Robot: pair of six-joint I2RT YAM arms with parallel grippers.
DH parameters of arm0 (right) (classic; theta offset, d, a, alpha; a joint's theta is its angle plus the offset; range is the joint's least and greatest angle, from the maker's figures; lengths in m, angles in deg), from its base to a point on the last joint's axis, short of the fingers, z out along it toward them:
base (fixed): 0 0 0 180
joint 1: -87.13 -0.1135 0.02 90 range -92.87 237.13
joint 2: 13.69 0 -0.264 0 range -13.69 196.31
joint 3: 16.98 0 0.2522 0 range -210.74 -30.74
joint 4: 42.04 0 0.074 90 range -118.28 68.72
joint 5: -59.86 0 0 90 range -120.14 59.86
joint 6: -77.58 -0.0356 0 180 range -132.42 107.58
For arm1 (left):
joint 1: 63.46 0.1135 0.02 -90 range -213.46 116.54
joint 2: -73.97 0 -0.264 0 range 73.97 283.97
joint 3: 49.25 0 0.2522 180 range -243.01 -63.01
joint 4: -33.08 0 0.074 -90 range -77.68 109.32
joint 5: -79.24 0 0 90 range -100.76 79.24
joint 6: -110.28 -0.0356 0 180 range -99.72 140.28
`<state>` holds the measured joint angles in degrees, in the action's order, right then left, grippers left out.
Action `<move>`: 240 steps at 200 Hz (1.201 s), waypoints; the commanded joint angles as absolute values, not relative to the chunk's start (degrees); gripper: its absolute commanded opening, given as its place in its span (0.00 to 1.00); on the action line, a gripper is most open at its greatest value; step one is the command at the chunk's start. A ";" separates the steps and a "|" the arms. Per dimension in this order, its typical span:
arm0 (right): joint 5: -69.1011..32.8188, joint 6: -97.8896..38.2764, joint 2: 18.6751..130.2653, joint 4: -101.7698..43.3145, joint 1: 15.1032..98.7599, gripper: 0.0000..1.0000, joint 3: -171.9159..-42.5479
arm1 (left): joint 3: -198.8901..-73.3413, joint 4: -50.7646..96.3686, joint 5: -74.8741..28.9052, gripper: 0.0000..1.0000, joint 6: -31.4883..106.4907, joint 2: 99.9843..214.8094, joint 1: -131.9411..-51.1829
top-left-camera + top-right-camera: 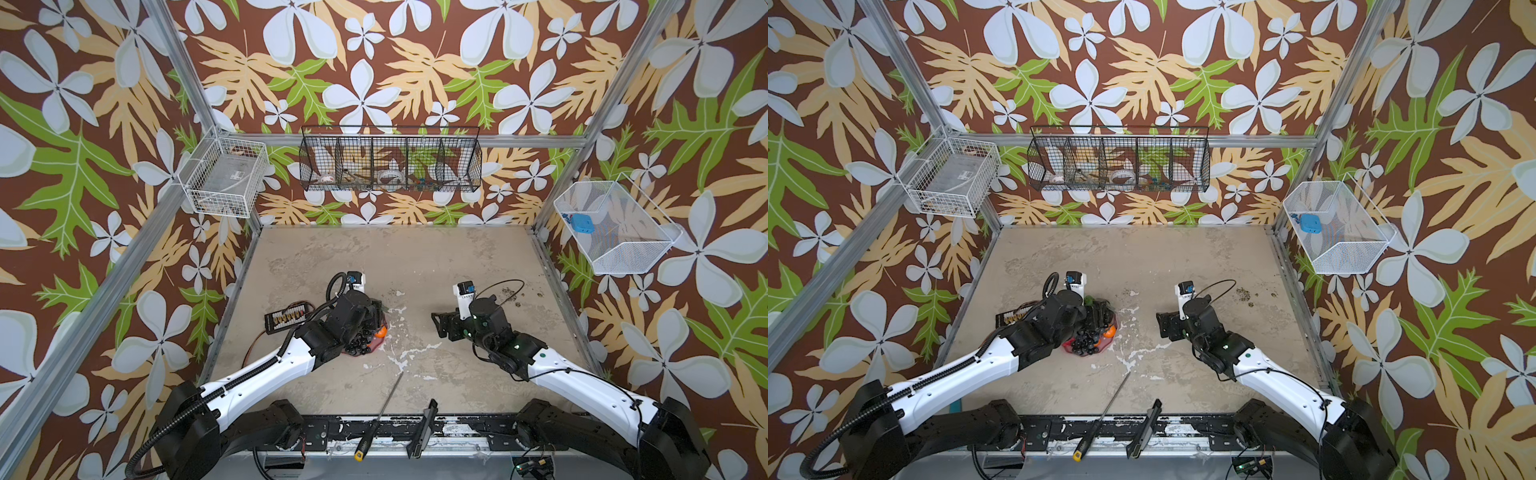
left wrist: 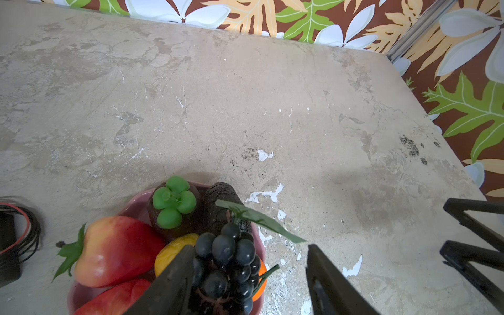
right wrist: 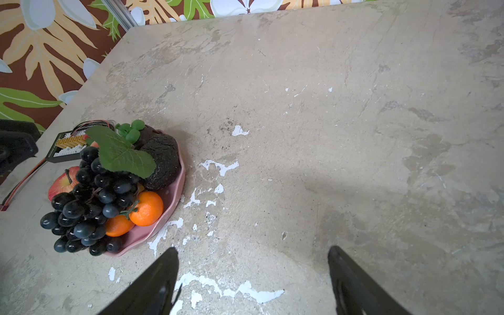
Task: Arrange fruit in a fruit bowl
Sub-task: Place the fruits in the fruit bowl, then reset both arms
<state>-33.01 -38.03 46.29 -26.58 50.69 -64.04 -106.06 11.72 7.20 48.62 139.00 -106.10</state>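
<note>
The pink fruit bowl (image 3: 174, 188) stands left of the table's middle and is seen in both top views (image 1: 376, 348) (image 1: 1108, 338). It holds a black grape bunch (image 3: 90, 196) with a green leaf, two oranges (image 3: 146, 208), a bumpy avocado (image 3: 163, 161), a green-topped mangosteen (image 2: 173, 201), a lemon (image 2: 171, 251) and red apples (image 2: 114, 251). My left gripper (image 2: 249, 246) hangs over the bowl, open. The grapes (image 2: 226, 253) lie in the bowl, clear of both fingers. My right gripper (image 3: 253, 248) is open over bare table to the bowl's right, holding nothing.
A black connector board (image 1: 286, 320) with wires lies just left of the bowl. A screwdriver (image 1: 380, 415) and a black tool (image 1: 424, 428) rest at the front edge. Wire baskets hang on the left wall (image 1: 224, 178), back wall (image 1: 390, 166) and right wall (image 1: 615, 226).
</note>
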 commanded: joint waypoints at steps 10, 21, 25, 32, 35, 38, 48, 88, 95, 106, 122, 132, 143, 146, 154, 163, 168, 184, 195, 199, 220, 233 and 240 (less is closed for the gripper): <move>-33.51 -37.97 46.16 -26.78 50.62 0.85 -64.71 | -106.56 11.49 8.89 0.67 48.32 137.42 -105.84; -33.73 -37.82 45.95 -26.54 50.65 0.85 -64.93 | -106.47 11.58 9.68 0.67 48.40 136.56 -105.83; -33.83 -37.73 45.83 -26.52 50.58 0.85 -65.01 | -106.39 11.61 10.20 0.67 48.48 136.12 -105.83; -33.98 -37.59 45.65 -26.31 50.57 0.85 -65.20 | -106.13 11.99 11.14 0.67 48.56 135.22 -105.83; -34.02 -37.63 45.57 -26.24 50.62 0.85 -65.40 | -106.00 12.15 11.52 0.67 48.50 134.74 -105.83; -34.12 -37.58 45.47 -26.06 50.60 0.85 -65.53 | -105.80 12.52 11.97 0.67 48.45 134.20 -105.83; -34.34 -37.32 45.07 -25.53 50.57 0.85 -66.18 | -104.94 13.91 13.86 0.68 48.10 132.29 -105.83; -37.76 -35.08 41.95 -22.96 50.64 0.86 -69.69 | -98.92 23.87 28.40 0.70 45.34 122.13 -105.83; -38.94 -34.61 41.33 -22.68 50.63 0.86 -70.37 | -97.38 26.77 30.53 0.70 44.35 120.45 -105.83; -41.07 -34.01 40.31 -22.65 50.57 0.86 -70.92 | -94.73 31.57 33.69 0.70 43.01 117.88 -105.83; -45.51 -33.82 38.78 -22.67 50.58 0.86 -71.50 | -90.33 41.18 37.20 0.72 39.09 114.84 -105.83; -48.89 -34.32 37.77 -22.73 50.59 0.87 -71.48 | -87.42 47.10 40.99 0.76 36.71 113.54 -105.67; -53.11 -34.99 36.80 -23.20 50.57 0.91 -71.28 | -84.80 52.52 43.96 0.76 34.81 112.76 -104.50; -54.32 -35.23 36.54 -23.43 50.67 0.91 -71.13 | -84.03 54.08 44.60 0.76 34.59 112.73 -103.94; -57.21 -35.52 36.09 -24.21 50.76 0.93 -70.70 | -81.70 59.33 45.60 0.76 34.47 113.09 -101.92; -60.29 -34.95 35.83 -25.70 50.84 0.94 -70.03 | -79.59 63.19 44.81 0.76 35.51 114.21 -98.97; -62.17 -34.20 35.79 -27.09 50.88 0.94 -69.30 | -78.80 64.96 43.91 0.76 35.89 115.29 -97.19; -68.99 -31.36 36.03 -32.62 50.93 0.95 -66.36 | -77.76 69.10 42.24 0.78 35.90 120.84 -91.63; -72.84 -29.12 36.38 -36.98 51.50 0.97 -63.89 | -77.83 70.66 41.34 0.82 35.39 125.30 -88.21; -73.67 -28.48 36.60 -38.30 51.85 0.98 -63.11 | -77.74 71.43 40.92 0.83 35.02 126.91 -87.06; -72.10 -28.84 38.65 -40.86 56.55 0.98 -61.16 | -77.60 73.54 39.64 0.90 33.78 133.99 -82.02; -71.15 -29.58 41.01 -40.89 59.46 0.99 -60.89 | -77.73 73.54 39.59 0.96 32.29 137.35 -80.30; -72.17 -28.69 42.49 -41.59 60.28 0.99 -60.63 | -77.65 74.31 40.26 0.97 30.69 139.05 -79.77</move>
